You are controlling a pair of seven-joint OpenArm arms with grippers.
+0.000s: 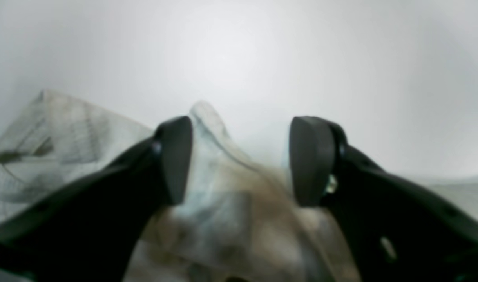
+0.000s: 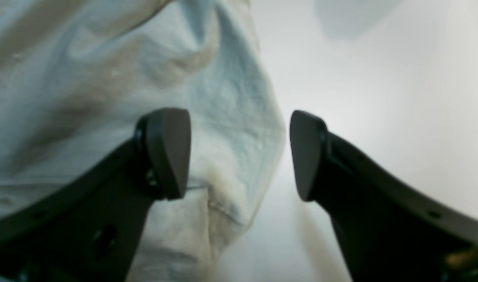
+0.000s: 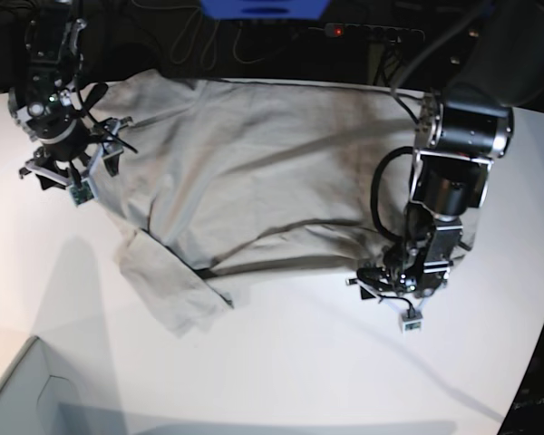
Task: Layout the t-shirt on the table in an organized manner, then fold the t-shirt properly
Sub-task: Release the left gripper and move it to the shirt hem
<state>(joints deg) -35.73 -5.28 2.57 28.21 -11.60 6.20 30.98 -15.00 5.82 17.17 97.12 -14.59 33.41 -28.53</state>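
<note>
The light grey-beige t-shirt [image 3: 254,172] lies spread across the far half of the white table [image 3: 299,362], with one sleeve [image 3: 168,290] sticking out toward the front left. My left gripper [image 1: 243,160] is open over the shirt's right lower edge, and a raised fold of the t-shirt [image 1: 223,203] stands between its fingers. My right gripper [image 2: 239,154] is open at the shirt's left edge, where the t-shirt [image 2: 105,78] runs under its left finger [image 2: 168,152] and part of the gap. The right finger [image 2: 307,154] is over the bare table [image 2: 380,98].
A grey box corner [image 3: 18,390] sits at the front left. Behind the table's far edge are dark cables, a power strip [image 3: 372,32] and a blue object [image 3: 263,7]. The left arm [image 3: 440,195] stands over the table's right side, the right arm [image 3: 54,127] at the far left.
</note>
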